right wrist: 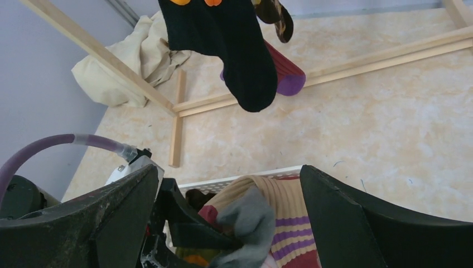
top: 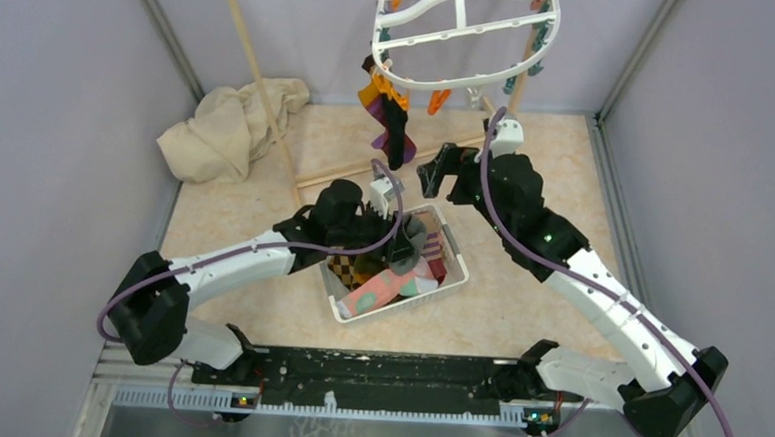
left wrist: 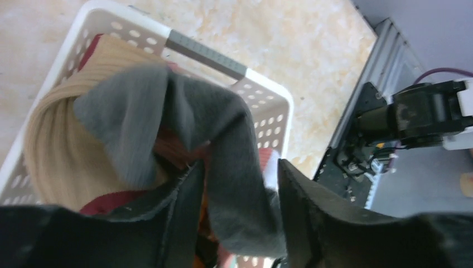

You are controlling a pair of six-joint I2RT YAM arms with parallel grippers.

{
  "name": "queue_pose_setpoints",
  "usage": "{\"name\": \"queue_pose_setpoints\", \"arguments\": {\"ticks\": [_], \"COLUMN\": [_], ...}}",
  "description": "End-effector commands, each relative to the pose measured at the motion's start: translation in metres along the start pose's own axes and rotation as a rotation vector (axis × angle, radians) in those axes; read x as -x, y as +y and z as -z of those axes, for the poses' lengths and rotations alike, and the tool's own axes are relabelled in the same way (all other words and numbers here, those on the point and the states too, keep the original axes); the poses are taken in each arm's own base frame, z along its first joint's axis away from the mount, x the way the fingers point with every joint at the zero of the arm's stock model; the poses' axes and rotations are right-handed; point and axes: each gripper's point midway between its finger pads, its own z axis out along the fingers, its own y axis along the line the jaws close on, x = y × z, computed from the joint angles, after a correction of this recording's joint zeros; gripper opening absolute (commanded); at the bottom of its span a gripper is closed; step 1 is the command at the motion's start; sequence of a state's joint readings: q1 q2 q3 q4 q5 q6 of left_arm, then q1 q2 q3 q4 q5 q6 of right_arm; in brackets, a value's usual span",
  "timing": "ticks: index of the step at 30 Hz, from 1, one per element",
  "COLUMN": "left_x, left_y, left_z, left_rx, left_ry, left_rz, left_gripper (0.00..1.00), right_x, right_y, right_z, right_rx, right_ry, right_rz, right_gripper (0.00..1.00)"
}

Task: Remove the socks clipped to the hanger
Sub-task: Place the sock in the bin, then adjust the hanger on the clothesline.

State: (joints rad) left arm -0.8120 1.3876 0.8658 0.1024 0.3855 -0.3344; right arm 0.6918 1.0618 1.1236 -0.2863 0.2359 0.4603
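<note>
The job is partly done. Lots of socks lie in the white basket, e.g. a pink one with teal spots. The hanger hangs up high at the back. A small bunch of socks hangs from its left side, so a few are left to pull off. Something orange dangles there too; sock or peg, can't tell.

The left gripper is over the basket. The right gripper is up in the air btw the basket & the hanger, near the hanging bunch.

The left wrist view shows what the top view can't: a grey sock fills the gap btw the left fingers, over a tan ribbed sock. Squeezing it or letting go? Letting go.

The right wrist view shows the right fingers spread wide w/ nothing in them. It also shows the bunch from below: a black sock & a dark red one with a purple toe.
</note>
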Motion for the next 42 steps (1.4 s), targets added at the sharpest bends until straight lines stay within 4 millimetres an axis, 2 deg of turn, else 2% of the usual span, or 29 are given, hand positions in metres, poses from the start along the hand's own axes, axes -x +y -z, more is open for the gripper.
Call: {"name": "queue_pose_setpoints", "arguments": {"ticks": [1,3,4,13,16,19,22,27,31,34,42], "left_x": [0.003,0.011,0.015,0.051,0.062,0.071,0.079,0.101,0.115,0.117,0.11], "left_y": [0.008,0.008,0.007,0.0,-0.001,0.004,0.017,0.047,0.08,0.094,0.1], "left_z": [0.005,0.014,0.018,0.053,0.066,0.079,0.087,0.097,0.105,0.104,0.099], "left_rx": [0.063,0.084,0.097,0.184,0.22,0.279,0.347,0.425,0.499,0.49,0.471], "left_ry": [-0.022,-0.046,-0.056,-0.116,-0.154,-0.196,-0.232,-0.285,-0.321,-0.318,-0.303], "left_rz": [-0.022,-0.036,-0.043,-0.081,-0.088,-0.088,-0.079,-0.054,-0.023,0.005,0.023], "left_gripper": [0.62,0.88,0.98,0.99,0.99,0.99,0.99,0.99,0.99,0.99,0.99], "right_x": [0.031,0.044,0.053,0.138,0.166,0.188,0.195,0.197,0.204,0.211,0.224], "right_y": [-0.005,-0.006,-0.007,0.012,0.008,0.001,-0.008,-0.023,-0.023,-0.022,-0.03], "right_z": [0.017,0.025,0.029,0.056,0.067,0.067,0.051,0.016,0.004,0.0,-0.014], "right_rx": [-0.013,-0.022,-0.023,0.012,0.003,-0.002,0.056,0.188,0.222,0.245,0.241], "right_ry": [-0.09,-0.125,-0.145,-0.312,-0.388,-0.418,-0.386,-0.313,-0.327,-0.344,-0.384], "right_rz": [0.011,0.015,0.011,-0.062,-0.104,-0.173,-0.295,-0.507,-0.559,-0.59,-0.631], "right_gripper": [0.99,0.99,0.99,0.99,0.99,0.99,0.99,0.95,0.94,0.9,0.81]}}
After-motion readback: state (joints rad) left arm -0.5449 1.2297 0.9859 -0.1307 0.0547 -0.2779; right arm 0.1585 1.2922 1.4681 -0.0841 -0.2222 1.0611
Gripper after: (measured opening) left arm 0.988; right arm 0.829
